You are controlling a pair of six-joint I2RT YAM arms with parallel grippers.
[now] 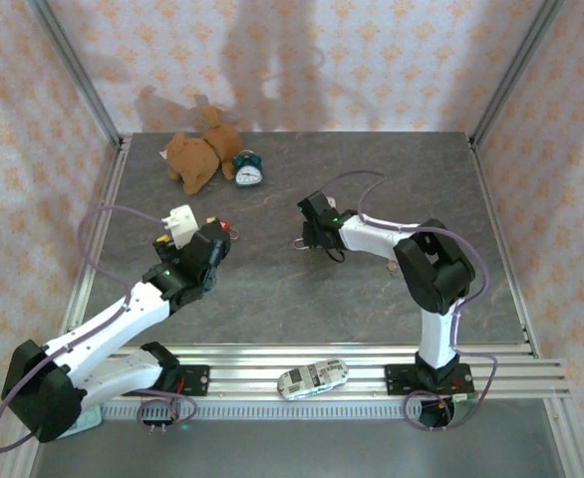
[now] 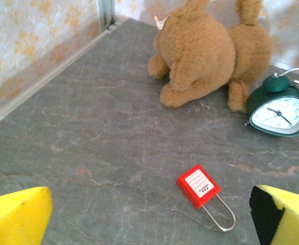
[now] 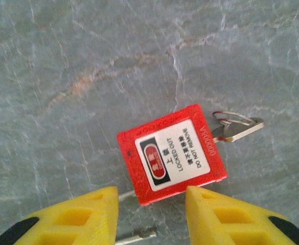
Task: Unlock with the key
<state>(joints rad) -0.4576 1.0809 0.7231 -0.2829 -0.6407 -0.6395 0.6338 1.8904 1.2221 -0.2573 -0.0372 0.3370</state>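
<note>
A red padlock point(image 3: 172, 155) lies flat on the grey marbled bench point(image 1: 272, 289), label side up, reading "LOCKED OUT DO NOT REMOVE". A small silver key point(image 3: 239, 130) on a wire ring sits against one end of its body. From the opposite end, the metal shackle point(image 3: 136, 236) runs toward the camera. The right gripper point(image 3: 149, 196) hangs low over this padlock near the middle of the bench, its yellow fingers partly apart on either side of the shackle-end corner. It is unclear whether they press on the lock.

To the left, well apart, a second red padlock point(image 2: 198, 186) lies flat with its shackle pointing away from the left gripper point(image 2: 149, 204). That gripper is fully released and grasps nothing, one finger far to each side of it.

Beyond, near the back wall, a brown teddy bear point(image 2: 205, 48) lies just beside a dark green alarm clock point(image 2: 279, 109). A silver printed pouch point(image 1: 312, 378) rests on the rails between the arm bases.
</note>
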